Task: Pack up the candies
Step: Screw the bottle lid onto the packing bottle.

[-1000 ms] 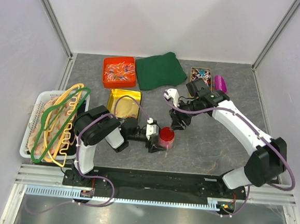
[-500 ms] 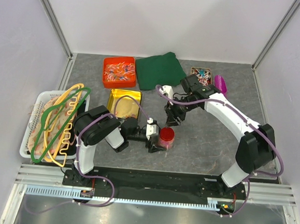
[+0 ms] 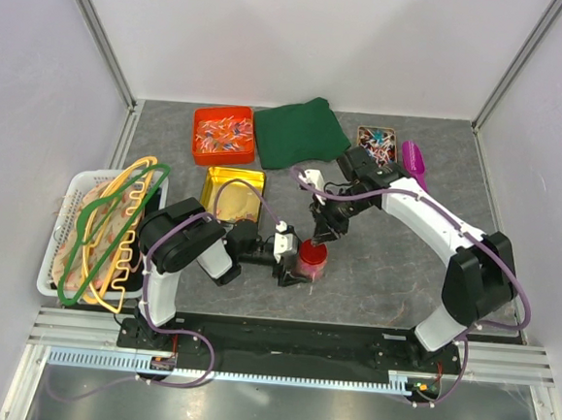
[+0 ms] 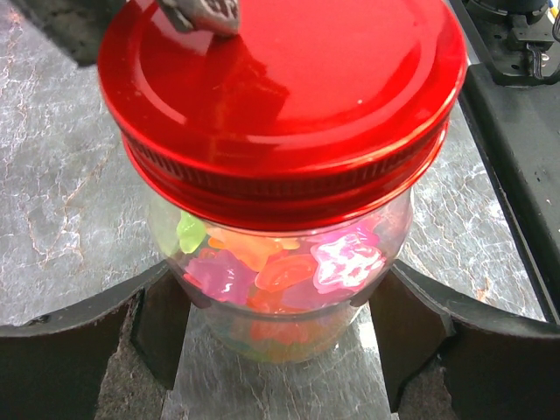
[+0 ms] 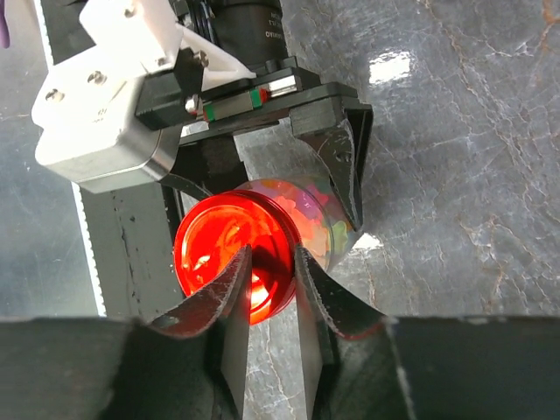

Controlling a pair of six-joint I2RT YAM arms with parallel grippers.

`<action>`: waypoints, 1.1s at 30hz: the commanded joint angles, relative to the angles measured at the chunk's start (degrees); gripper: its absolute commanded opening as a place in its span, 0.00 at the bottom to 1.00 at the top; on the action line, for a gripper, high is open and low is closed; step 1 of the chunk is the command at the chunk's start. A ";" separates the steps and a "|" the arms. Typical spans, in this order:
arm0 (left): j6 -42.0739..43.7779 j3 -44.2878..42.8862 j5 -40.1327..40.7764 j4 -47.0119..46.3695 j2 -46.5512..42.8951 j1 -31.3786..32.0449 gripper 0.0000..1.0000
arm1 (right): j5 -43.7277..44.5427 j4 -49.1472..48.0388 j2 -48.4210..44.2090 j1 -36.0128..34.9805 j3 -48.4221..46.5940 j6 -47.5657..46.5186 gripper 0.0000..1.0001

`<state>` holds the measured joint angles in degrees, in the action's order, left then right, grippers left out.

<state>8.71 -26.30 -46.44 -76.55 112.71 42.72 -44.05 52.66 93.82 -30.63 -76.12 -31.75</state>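
Many candies fill one upright jar, lid skyward; left gripper seemingly clamping.

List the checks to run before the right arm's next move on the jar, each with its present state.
1. Grip: left gripper clamps the jar on both sides: ok.
2. Contents: candies are inside the jar: ok.
3. Closure: red lid sits on the jar: ok; screwed tight: cannot tell.
4. Position: right gripper is above the lid, near its edge: ok.
5. Span: right jaws wide enough to take the lid: not ok, their gap is far narrower than the lid.
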 commanded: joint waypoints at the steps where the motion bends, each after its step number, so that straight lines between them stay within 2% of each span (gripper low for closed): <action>1: 2.19 0.29 1.26 -5.18 0.23 -0.27 0.81 | 0.90 1.56 -2.32 -0.22 3.34 -2.00 0.30; 6: 2.10 0.11 1.35 -5.10 0.15 -0.27 0.81 | 1.78 1.91 -5.57 -0.22 5.45 -1.56 0.22; 8: 2.01 0.20 1.43 -5.10 0.15 -0.18 0.81 | 1.95 2.18 -6.54 -0.22 5.80 -1.48 0.14; 13: 2.01 0.20 1.61 -5.01 0.15 -0.27 0.81 | 3.18 3.32 -7.25 -0.22 7.47 -2.09 0.13; 27: 2.10 0.20 1.70 -5.01 0.15 -0.18 0.81 | -1.04 9.83 -10.15 -0.30 8.97 -4.20 0.16; 30: 2.10 0.20 1.70 -4.92 0.15 -0.18 0.81 | 2.28 8.34 -12.08 -0.31 7.83 -2.89 0.18; 33: 2.10 0.11 1.70 -4.75 0.24 -0.18 0.81 | 5.81 5.52 -13.40 -0.22 6.16 -1.48 0.28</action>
<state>8.95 -26.24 -46.68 -76.60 112.71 42.83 -41.04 60.31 83.94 -30.87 -67.26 -33.87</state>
